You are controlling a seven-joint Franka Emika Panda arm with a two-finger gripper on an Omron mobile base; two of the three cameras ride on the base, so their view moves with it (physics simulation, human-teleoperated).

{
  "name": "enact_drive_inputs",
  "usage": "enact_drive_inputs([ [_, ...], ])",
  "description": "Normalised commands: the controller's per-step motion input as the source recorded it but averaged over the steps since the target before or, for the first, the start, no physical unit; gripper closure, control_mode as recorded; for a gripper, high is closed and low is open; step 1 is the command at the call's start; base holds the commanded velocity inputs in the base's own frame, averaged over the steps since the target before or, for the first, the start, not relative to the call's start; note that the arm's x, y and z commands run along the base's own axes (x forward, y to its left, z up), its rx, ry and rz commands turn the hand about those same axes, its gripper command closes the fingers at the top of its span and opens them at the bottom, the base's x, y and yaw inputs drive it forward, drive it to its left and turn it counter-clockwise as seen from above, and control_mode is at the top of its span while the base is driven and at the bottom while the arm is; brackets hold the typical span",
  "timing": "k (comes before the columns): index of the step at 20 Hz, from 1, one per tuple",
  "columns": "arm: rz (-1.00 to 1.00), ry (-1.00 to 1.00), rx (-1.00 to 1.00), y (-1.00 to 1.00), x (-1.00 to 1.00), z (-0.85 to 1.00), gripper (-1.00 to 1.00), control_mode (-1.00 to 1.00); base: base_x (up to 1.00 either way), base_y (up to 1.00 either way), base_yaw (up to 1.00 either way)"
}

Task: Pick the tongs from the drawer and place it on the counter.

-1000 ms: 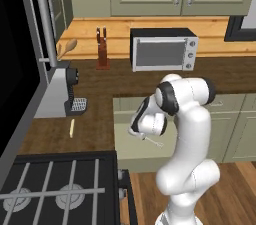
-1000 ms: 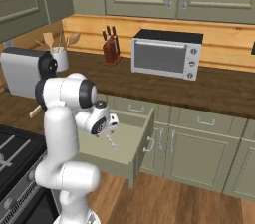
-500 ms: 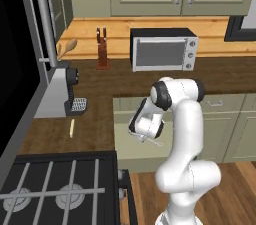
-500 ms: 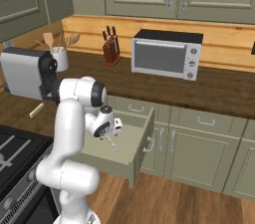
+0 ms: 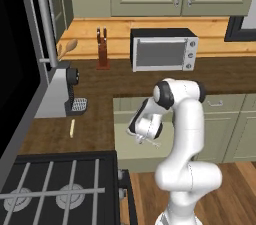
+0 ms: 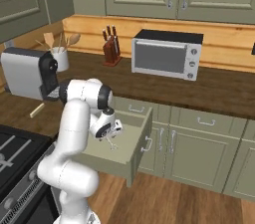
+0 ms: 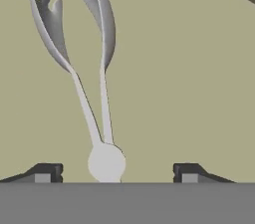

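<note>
The silver tongs lie flat on the pale floor of the open drawer, hinge end toward the hand and looped ends pointing away. My gripper is open, its two fingertips wide apart on either side of the hinge and not touching it. From the base, the gripper hangs low inside the drawer, with a sliver of the tongs just under it. The dark brown counter runs to the left of and behind the drawer.
On the counter stand a coffee machine, a short beige stick, a knife block and a microwave. A utensil holder sits at the back. The stove lies at the lower left.
The arm has swung the hand further over and down into the drawer, bringing the open gripper closer to the tongs. The tongs have not moved.
</note>
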Motion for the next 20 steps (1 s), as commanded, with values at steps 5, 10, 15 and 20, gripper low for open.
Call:
enact_drive_inputs([
  [5,0.01,-0.03,0.0,0.0,-0.26,0.15,1.0,-1.0,0.0,0.0,0.0],
  [10,0.02,-0.03,-0.01,0.0,-0.35,0.6,1.0,-1.0,0.0,0.0,0.0],
  [15,0.03,-0.09,0.0,0.0,-0.45,1.0,1.0,-1.0,0.0,0.0,0.0],
  [20,0.05,-0.04,0.0,-0.17,-0.46,1.0,1.0,-1.0,0.0,0.0,0.0],
])
